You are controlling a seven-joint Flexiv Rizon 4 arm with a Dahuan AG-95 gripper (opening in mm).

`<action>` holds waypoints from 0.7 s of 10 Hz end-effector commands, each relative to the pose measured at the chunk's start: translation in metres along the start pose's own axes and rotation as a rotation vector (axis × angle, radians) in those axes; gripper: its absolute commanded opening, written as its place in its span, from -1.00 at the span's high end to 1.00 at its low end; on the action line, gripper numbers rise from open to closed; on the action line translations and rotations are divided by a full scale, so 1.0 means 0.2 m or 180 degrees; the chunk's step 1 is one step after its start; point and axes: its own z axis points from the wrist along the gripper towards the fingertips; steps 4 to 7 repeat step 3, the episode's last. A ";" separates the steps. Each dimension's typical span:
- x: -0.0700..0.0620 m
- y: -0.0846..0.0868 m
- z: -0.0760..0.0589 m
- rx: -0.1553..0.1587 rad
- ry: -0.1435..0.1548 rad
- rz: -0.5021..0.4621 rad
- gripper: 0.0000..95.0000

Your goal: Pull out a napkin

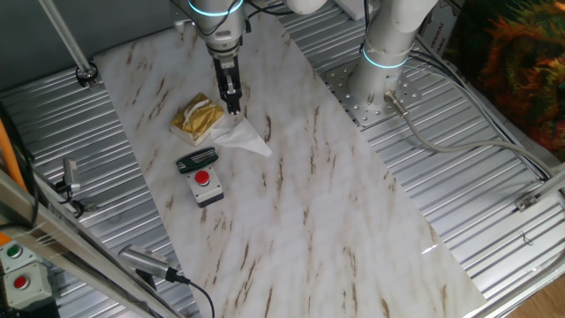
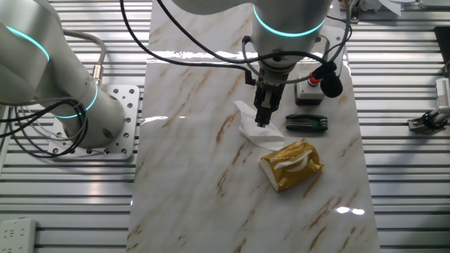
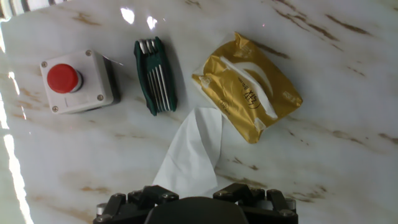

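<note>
- Gripper (image 2: 264,121) is open above the napkin (image 3: 189,152), which lies on the table (image 1: 335,203).
- Napkin's far corner reaches the packet (image 3: 249,87) — free or not, hard to tell.
- Lift straight and slow — thin paper tears, and the packet may drag.

The tool (image 2: 264,121) is open above the napkin (image 2: 254,130) (white, creased) beside the golden packet (image 2: 292,165).

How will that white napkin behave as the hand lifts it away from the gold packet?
The napkin will probably hang limp: it already lies in soft folds below the hand. It looks very light, so the gold packet may drag along. Being thin, it could tear if yanked.
</note>
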 end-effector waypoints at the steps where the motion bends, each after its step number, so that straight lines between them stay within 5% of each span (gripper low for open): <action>1: 0.00 0.00 0.00 -0.0003 -0.0001 -0.0003 -0.60; 7: 0.00 0.00 0.00 -0.0002 0.0001 -0.0003 -0.60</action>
